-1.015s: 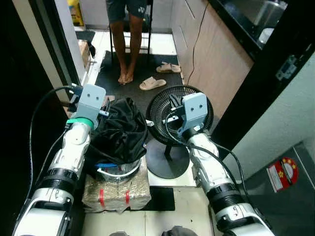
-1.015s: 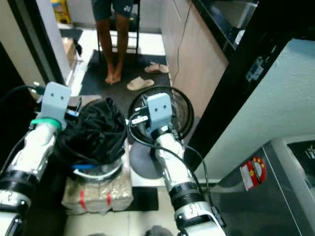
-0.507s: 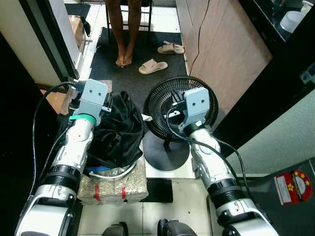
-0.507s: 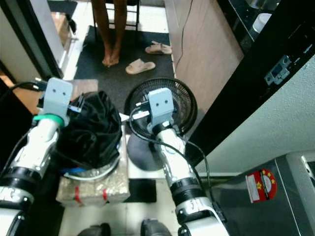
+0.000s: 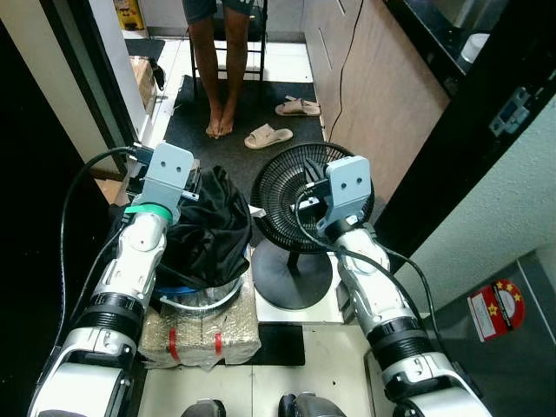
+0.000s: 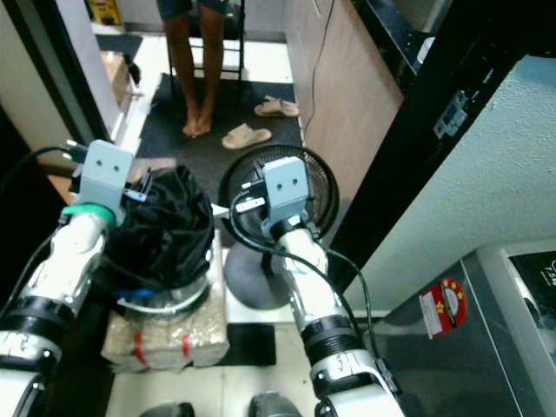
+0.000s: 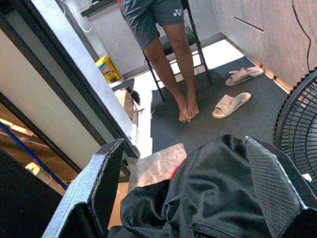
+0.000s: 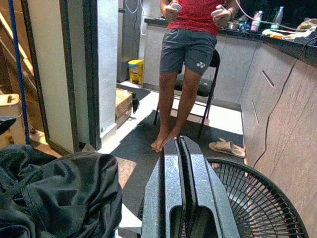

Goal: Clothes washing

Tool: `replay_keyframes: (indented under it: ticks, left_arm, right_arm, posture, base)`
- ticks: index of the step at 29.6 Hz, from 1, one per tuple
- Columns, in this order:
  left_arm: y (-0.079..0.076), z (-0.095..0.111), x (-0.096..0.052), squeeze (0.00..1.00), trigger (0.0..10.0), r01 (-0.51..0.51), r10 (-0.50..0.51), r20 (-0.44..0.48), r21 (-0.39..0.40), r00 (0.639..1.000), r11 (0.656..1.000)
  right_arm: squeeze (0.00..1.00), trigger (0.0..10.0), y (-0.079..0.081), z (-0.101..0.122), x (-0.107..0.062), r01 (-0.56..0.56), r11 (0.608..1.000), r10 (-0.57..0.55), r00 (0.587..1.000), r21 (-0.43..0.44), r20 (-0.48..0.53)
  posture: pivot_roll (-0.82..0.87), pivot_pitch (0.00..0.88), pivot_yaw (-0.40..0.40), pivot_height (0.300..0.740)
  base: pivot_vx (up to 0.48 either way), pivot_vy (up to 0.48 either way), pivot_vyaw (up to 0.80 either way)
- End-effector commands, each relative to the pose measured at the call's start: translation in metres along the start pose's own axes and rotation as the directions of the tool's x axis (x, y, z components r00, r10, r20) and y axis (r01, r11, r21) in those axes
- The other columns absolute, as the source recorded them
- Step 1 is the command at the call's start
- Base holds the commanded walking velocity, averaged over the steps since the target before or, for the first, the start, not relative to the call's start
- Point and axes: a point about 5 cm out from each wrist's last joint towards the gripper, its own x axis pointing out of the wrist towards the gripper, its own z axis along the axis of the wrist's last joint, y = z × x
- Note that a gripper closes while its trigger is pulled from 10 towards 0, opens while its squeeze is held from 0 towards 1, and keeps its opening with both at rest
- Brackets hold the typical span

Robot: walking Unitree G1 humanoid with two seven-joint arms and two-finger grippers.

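While both arms are raised in front of the robot, neither gripper holds anything. Left gripper (image 7: 198, 198): fingers spread wide apart, nothing betw. them, poised just above the black garment (image 5: 208, 230). Right gripper (image 8: 183, 198): fingers pressed together, clenched on nothing, pointing over the black floor fan (image 5: 300, 204).

Task item: garment is heaped in a round basin (image 5: 204, 300) w. blue rim trim, directly below and ahead of left gripper, to the left of right gripper. Basin sits on a plastic-wrapped block w. red tape bands (image 5: 204, 326). Fan stands just beside the basin, under the right gripper.

Person (image 8: 190, 64) in red top and grey shorts stands barefoot ahead of both grippers, in front of a black chair; two beige slippers (image 5: 282, 122) lie near the feet.

Risks, as judged:
- Garment is loose and bulky; a grasp at one fold may lift only part and drag the rest, tipping the basin off the block.
- Right arm sits close over the fan grille; a swing toward the garment could knock the fan, or trailing cloth could snag on it.
- Arm cables hang near the pile; could catch cloth.
- Person within the path ahead.

Writing: small white logo on shorts hem (image 7: 177, 13), letters not legible. Red-yellow round sticker (image 5: 497, 306) on the grey appliance beyond the right arm, text unreadable.
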Motion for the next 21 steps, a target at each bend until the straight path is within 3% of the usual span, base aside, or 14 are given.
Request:
replay_keyframes:
  ticks: [1, 21]
  left_arm:
    - [-0.0053, -0.0096, -0.0042, 0.00, 10.0, 0.028, -0.027, -0.032, 0.011, 0.999, 1.000]
    - [-0.0091, -0.0044, -0.0034, 0.00, 10.0, 0.031, -0.032, -0.005, -0.022, 0.999, 0.999]
  right_arm:
    - [0.00, 10.0, -0.0008, -0.0045, -0.0035, 0.006, 1.000, -0.006, 1.000, 0.009, -0.015]
    - [0.00, 10.0, -0.0003, -0.0032, -0.0016, -0.012, 1.000, 0.011, 1.000, -0.014, -0.015]
  posture:
    - [-0.01, 0.070, 0.007, 0.740]
    - [-0.01, 0.050, 0.001, 0.740]
  base:
    - [0.000, 0.000, 0.00]
    - [0.000, 0.000, 0.00]
